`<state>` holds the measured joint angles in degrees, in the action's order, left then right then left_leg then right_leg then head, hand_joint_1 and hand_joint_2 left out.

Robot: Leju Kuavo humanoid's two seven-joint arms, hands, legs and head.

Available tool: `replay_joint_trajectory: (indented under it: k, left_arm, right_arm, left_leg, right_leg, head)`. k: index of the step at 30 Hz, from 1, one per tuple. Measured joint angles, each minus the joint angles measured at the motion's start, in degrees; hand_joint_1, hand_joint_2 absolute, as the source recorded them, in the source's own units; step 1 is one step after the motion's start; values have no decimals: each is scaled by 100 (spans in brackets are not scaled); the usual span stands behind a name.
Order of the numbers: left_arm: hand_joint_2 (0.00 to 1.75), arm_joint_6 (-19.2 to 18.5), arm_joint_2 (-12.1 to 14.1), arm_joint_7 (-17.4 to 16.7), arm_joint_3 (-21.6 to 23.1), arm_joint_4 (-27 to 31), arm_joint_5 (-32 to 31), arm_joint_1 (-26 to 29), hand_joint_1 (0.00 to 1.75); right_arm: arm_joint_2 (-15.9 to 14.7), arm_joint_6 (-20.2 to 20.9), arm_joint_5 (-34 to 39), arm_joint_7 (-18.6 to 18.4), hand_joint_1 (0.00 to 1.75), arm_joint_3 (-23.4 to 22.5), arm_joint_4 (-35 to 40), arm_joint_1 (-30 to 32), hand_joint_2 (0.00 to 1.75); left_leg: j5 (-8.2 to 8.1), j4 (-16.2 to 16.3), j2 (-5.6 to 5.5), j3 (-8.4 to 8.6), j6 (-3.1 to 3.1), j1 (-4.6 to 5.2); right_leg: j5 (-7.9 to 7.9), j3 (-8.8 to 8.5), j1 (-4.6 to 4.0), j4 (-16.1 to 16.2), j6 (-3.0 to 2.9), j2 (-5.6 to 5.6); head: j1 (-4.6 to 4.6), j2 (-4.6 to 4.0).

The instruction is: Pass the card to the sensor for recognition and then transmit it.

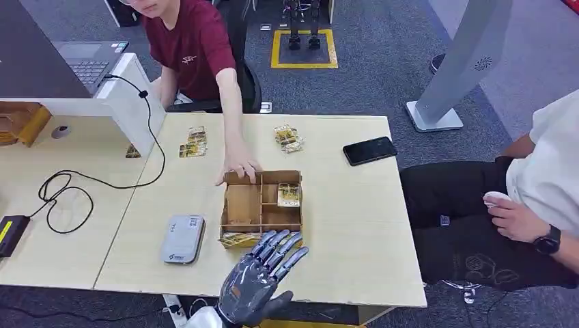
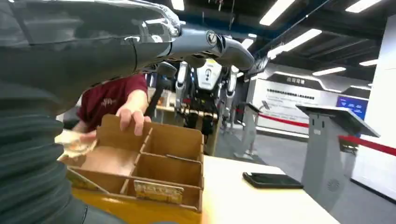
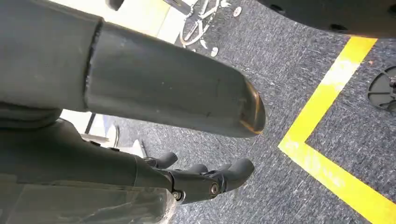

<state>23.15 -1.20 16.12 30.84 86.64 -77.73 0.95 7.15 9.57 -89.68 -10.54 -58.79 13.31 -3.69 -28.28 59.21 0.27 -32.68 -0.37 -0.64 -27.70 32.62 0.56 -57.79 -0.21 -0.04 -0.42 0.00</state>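
A compartmented cardboard box (image 1: 244, 205) stands mid-table. One patterned card (image 1: 289, 195) lies in its right compartment and another card (image 1: 239, 239) stands in its near slot, also visible as a card (image 2: 158, 191) in the left wrist view. The grey sensor pad (image 1: 183, 239) lies flat to the left of the box. My left hand (image 1: 263, 273) hovers just above the box's near edge, fingers spread and holding nothing. Its fingers (image 2: 205, 44) reach out over the box (image 2: 173, 140). My right hand (image 3: 154, 172) hangs over the carpet, loosely bent and empty.
A person in a red shirt rests a hand (image 1: 239, 166) on the box's far corner. More card piles (image 1: 194, 143) (image 1: 289, 138) and a black phone (image 1: 369, 150) lie on the far side. A second person (image 1: 539, 198) sits at the right. A cable (image 1: 68, 188) loops at the left.
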Motion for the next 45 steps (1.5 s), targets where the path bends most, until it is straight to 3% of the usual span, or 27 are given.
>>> replay_joint_trajectory:
  k: [4, 13, 16, 22, 27, 45]
  left_arm:
    - [175, 144, -26, -472, 100, -249, -351, -147, 0]
    - [175, 197, -208, -883, 87, -1128, -644, -393, 0]
    - [175, 249, -269, -908, 52, -1468, -659, -436, 0]
    - [175, 260, -278, -915, 44, -1530, -648, -448, 0]
    - [175, 229, -452, -920, -131, -1904, -642, -549, 0]
    - [175, 144, -765, -1134, -630, -1980, -836, -645, 0]
  right_arm:
    - [0, 0, 0, 2, 0, 55, 0, -1, 0]
    - [0, 9, 0, 2, 0, 205, 0, -3, 0]
    - [0, 7, 0, 2, 0, 245, 0, 0, 0]
    - [0, 7, 0, 2, 0, 258, 0, -1, 0]
    - [0, 13, 0, 0, 0, 323, 0, 0, 0]
    - [0, 17, 0, -18, 0, 463, 0, 3, 0]
  left_leg:
    - [0, 0, 0, 0, 0, 0]
    - [0, 0, 0, 1, 0, 0]
    - [0, 0, 0, 0, 0, 0]
    - [0, 0, 0, 0, 0, 0]
    - [0, 0, 0, 0, 0, 0]
    - [0, 0, 0, 0, 0, 0]
  right_leg:
    - [0, 0, 0, 0, 0, 0]
    - [0, 0, 0, 0, 0, 0]
    - [0, 0, 0, 0, 0, 0]
    - [0, 0, 0, 0, 0, 0]
    - [0, 0, 0, 0, 0, 0]
    - [0, 0, 0, 0, 0, 0]
  head:
    - [2, 0]
    - [0, 0]
    - [0, 0]
    - [2, 0]
    - [2, 0]
    - [0, 0]
